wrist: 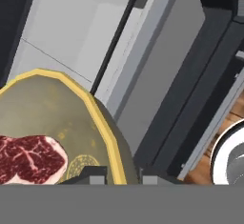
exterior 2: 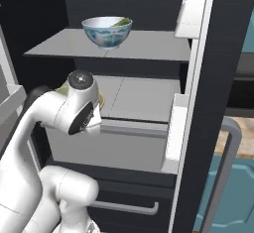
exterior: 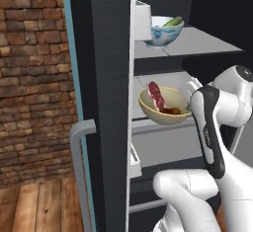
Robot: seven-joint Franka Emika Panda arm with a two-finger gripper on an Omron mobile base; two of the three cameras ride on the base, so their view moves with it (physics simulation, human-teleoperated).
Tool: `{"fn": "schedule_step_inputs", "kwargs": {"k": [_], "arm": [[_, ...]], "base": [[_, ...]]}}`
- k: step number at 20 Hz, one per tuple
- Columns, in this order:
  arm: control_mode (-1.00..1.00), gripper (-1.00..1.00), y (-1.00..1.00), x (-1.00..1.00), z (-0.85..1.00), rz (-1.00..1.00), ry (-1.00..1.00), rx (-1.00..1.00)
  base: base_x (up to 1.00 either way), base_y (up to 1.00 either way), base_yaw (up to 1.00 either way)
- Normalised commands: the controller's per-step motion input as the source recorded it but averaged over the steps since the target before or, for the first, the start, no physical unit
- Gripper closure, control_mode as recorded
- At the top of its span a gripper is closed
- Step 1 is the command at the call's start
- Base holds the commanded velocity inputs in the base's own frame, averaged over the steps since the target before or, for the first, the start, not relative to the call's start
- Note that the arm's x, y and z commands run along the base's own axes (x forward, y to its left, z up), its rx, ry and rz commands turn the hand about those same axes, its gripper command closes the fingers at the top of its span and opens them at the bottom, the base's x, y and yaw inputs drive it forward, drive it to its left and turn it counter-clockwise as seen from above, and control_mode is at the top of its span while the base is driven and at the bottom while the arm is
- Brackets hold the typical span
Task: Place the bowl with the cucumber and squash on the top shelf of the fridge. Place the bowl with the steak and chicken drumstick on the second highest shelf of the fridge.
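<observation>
Now gripper (wrist: 116, 173) clamped on tan bowl (wrist: 102, 123) rim w/ steak (wrist: 28, 158), by fridge shelf (exterior: 163, 123).

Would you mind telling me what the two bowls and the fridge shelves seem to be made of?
The blue-patterned bowl looks like glazed ceramic: white, glossy, with painted blue decoration. The tan-yellow bowl could be matte ceramic or plastic; its inside is dull olive with a brighter yellow rim. The top shelf and the second highest shelf look like smooth pale-grey plastic or painted panel, opaque and flat.
</observation>
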Motion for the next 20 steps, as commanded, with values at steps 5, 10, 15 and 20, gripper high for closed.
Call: {"fn": "schedule_step_inputs", "kwargs": {"k": [5,10,15,20], "arm": [[-1.0,1.0,-0.36,0.64,-0.3,-0.39,0.0,0.16],[-1.0,1.0,-0.03,0.94,-0.58,-0.37,0.01,0.0],[-1.0,1.0,0.0,1.0,-0.42,-0.29,0.03,0.0],[-1.0,1.0,0.0,1.0,-0.15,-0.23,0.03,0.0]], "base": [[0.0,0.0,0.0],[0.0,0.0,0.0],[0.0,0.0,0.0],[0.0,0.0,0.0]]}}
